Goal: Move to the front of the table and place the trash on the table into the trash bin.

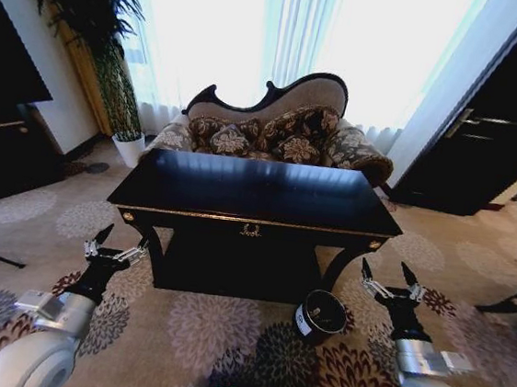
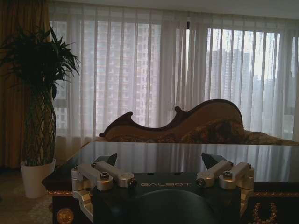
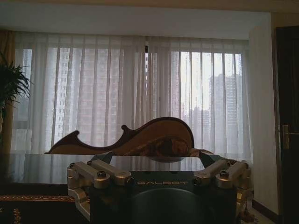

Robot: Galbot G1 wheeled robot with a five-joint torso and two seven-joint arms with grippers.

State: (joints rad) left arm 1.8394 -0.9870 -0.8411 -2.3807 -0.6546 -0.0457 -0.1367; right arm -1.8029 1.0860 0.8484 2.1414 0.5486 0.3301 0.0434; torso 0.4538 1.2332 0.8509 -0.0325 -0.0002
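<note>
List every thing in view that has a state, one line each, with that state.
table: upright, glossy top bare, no trash visible on it.
trash bin: on the carpet at the table's front right, upright, mouth open.
left end effector: open, holding nothing, short of the table's front left.
right end effector: open, holding nothing, short of the table's front right.
</note>
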